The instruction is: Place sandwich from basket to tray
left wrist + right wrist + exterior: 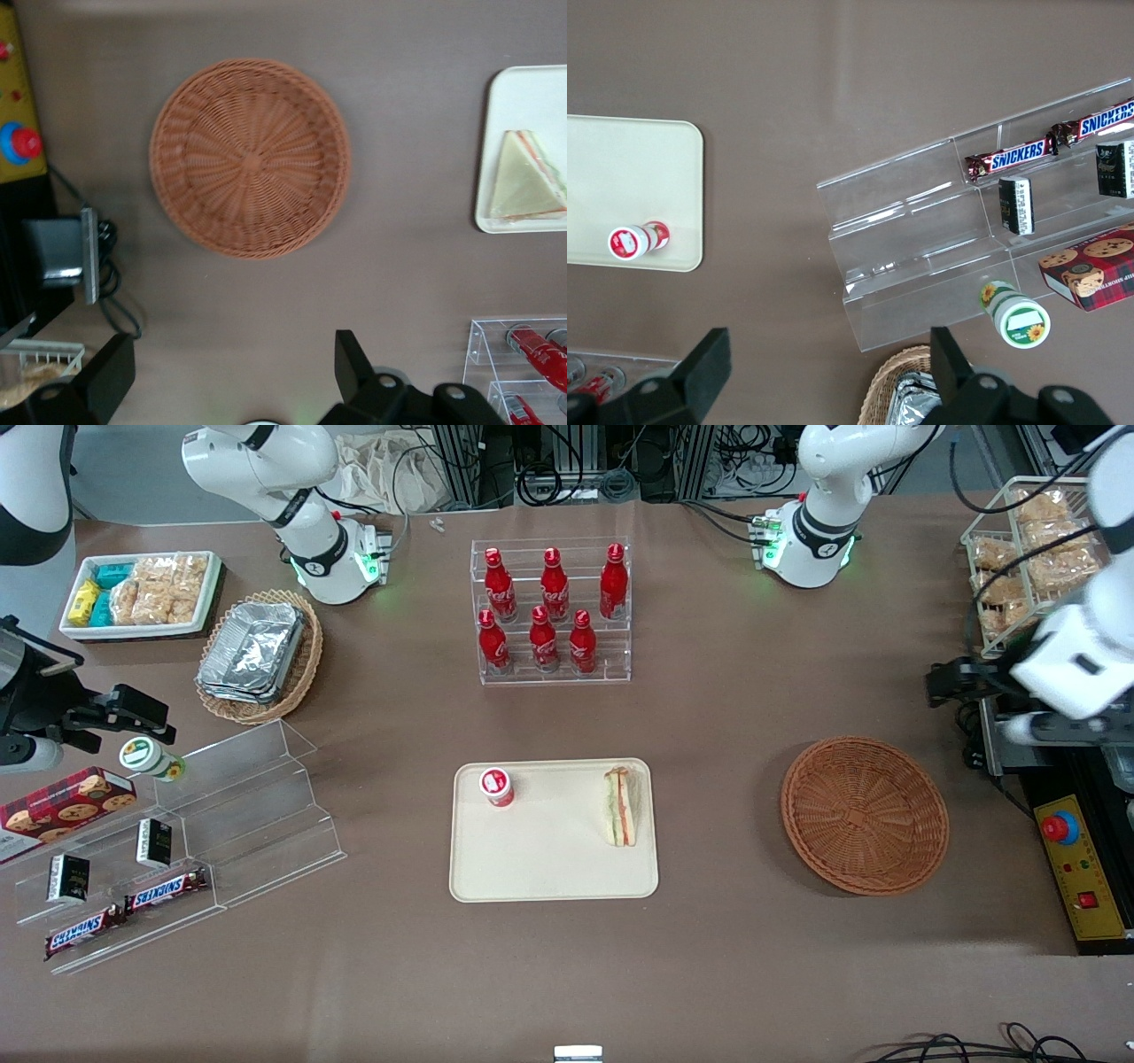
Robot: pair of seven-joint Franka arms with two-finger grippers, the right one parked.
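1. On the tray, the sandwich stands on edge close to the rim on my working arm's side, well apart from the empty basket; I judge the placing done.
2. My gripper hangs high above the table, just off the basket's rim and farther from the front camera than it, fingers spread wide with nothing between them.
3. Risk, as I judge it: the wedge stands so near the rim that a nudge or a bump to the tray could tip it flat or off the edge.
4. A small red-and-white cup shares the tray, toward the parked arm's end, well apart from the sandwich.
5. Farther from the front camera, a clear rack of red bottles stands upright; swinging low that way could knock them.
6. Nothing lies between my gripper and the basket or tray.
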